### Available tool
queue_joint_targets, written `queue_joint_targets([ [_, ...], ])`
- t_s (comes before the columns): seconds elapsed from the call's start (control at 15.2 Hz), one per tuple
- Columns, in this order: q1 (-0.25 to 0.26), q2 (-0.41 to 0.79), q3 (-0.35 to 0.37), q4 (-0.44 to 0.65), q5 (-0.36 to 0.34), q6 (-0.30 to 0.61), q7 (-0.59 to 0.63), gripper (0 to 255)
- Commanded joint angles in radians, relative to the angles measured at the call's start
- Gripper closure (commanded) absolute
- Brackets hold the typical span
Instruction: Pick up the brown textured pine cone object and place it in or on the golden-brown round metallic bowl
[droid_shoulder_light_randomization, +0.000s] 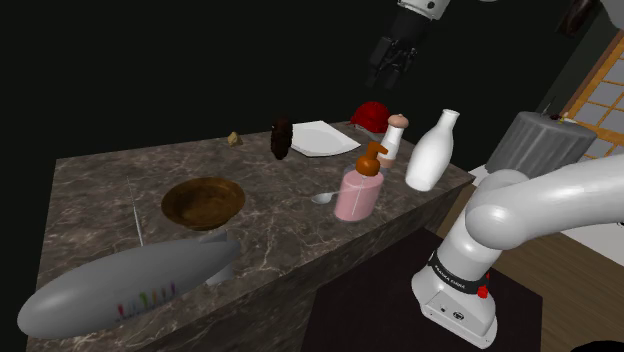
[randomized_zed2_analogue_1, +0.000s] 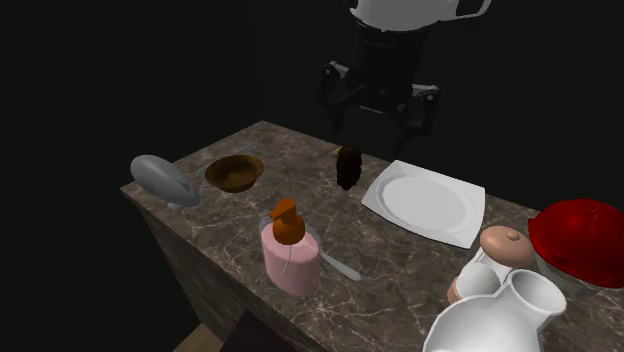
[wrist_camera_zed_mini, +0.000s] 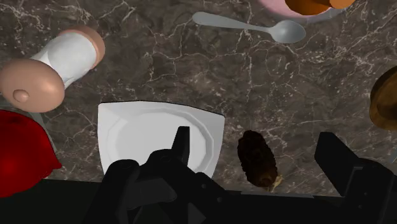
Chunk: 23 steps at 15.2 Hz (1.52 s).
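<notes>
The pine cone (droid_shoulder_light_randomization: 281, 137) (randomized_zed2_analogue_1: 349, 166) is a dark brown, rough oval standing near the counter's far edge, beside a white plate. The brown round bowl (droid_shoulder_light_randomization: 203, 203) (randomized_zed2_analogue_1: 234, 172) sits empty further along the counter, toward the shoulder view's left. My black gripper (droid_shoulder_light_randomization: 395, 55) (randomized_zed2_analogue_1: 378, 108) hangs open high above the counter, holding nothing. In the wrist view the pine cone (wrist_camera_zed_mini: 257, 159) lies far below, between the spread fingers (wrist_camera_zed_mini: 182, 141) of the gripper (wrist_camera_zed_mini: 254, 135), and the bowl (wrist_camera_zed_mini: 385, 98) shows at the frame's edge.
On the dark marble counter (droid_shoulder_light_randomization: 280, 235) stand a white square plate (droid_shoulder_light_randomization: 322, 138), a red object (droid_shoulder_light_randomization: 374, 115), a tan-capped bottle (droid_shoulder_light_randomization: 393, 135), a white vase (droid_shoulder_light_randomization: 432, 150), a pink soap dispenser (droid_shoulder_light_randomization: 360, 188), a spoon (wrist_camera_zed_mini: 245, 27) and a grey blimp-shaped object (droid_shoulder_light_randomization: 130, 285).
</notes>
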Motion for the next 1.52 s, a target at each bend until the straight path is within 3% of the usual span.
queue_joint_targets([
  [0.0, 0.0, 0.0, 0.0, 0.0, 0.0, 0.0, 0.0, 0],
  [0.73, 0.076, 0.372, -0.01, 0.091, -0.007, 0.263, -0.203, 0],
  [1.45, 0.132, 0.771, 0.015, 0.326, -0.012, 0.41, -0.378, 0],
])
